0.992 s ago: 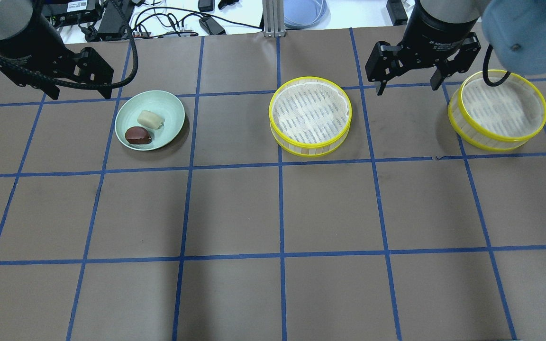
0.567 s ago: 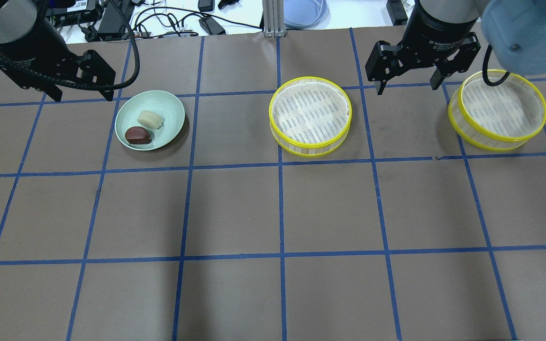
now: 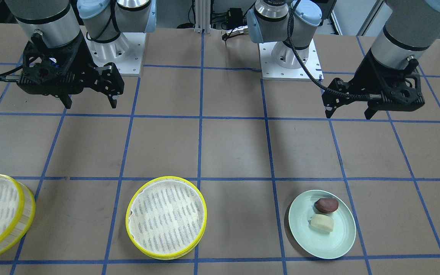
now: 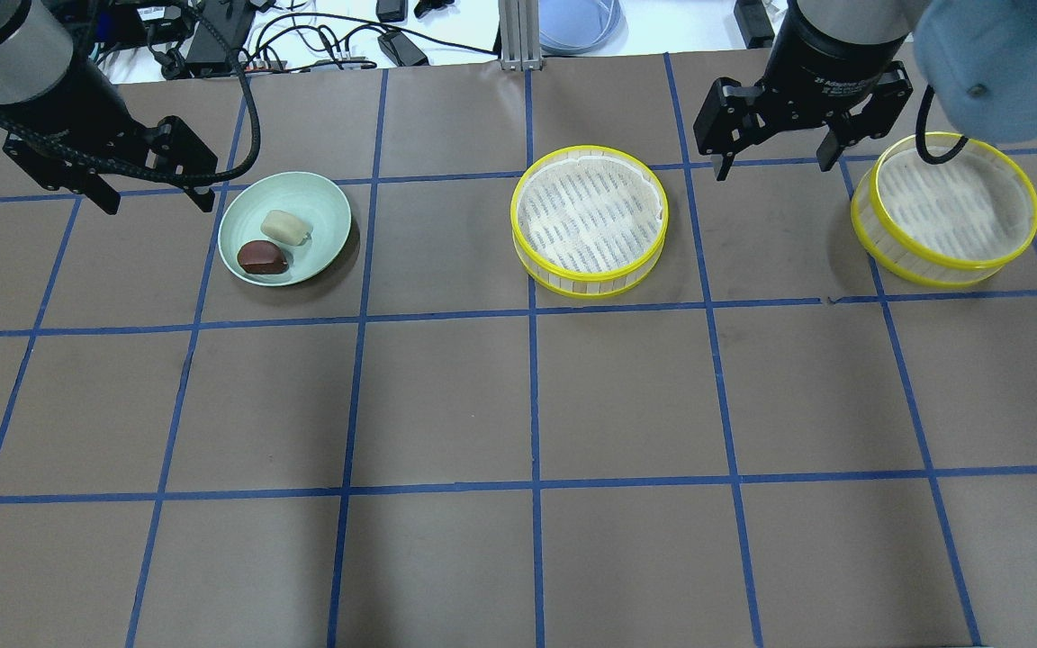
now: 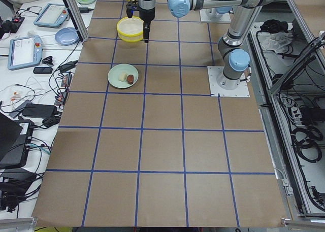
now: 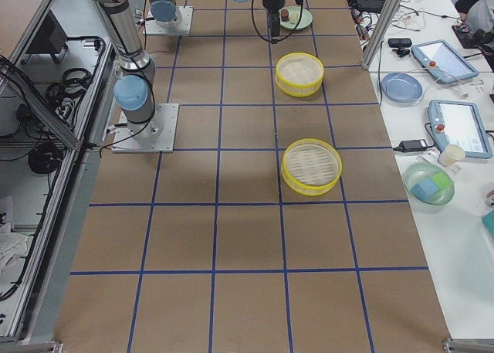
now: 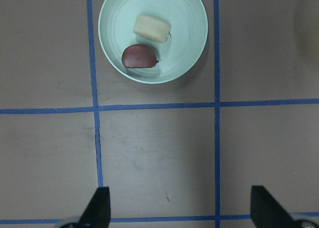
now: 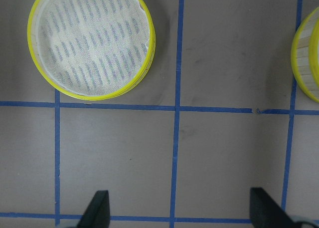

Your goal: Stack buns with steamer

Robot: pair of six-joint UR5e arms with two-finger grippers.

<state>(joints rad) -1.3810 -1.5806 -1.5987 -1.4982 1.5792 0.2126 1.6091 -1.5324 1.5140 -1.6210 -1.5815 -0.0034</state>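
A cream-white bun [image 4: 285, 227] and a dark reddish-brown bun [image 4: 263, 257] lie side by side on a pale green plate [image 4: 329, 202] at the far left. Two yellow-rimmed steamer trays, lined with white gauze, stand empty: one in the middle [image 4: 589, 220], one at the far right [image 4: 951, 211]. My left gripper [image 4: 158, 196] is open and empty, hovering just left of the plate. In the left wrist view the buns [image 7: 152, 28] lie ahead of its fingers [image 7: 99, 208]. My right gripper [image 4: 773, 166] is open and empty, above the table between the two trays.
A brown table cover with a blue tape grid. Beyond its far edge are a white bench with cables and devices [image 4: 320, 36] and an aluminium post [image 4: 514, 36]. The robot's bases [image 3: 288, 57] stand on the near side.
My left gripper has shifted a little, staying open beside the plate. The right gripper, the buns and the trays have not moved.
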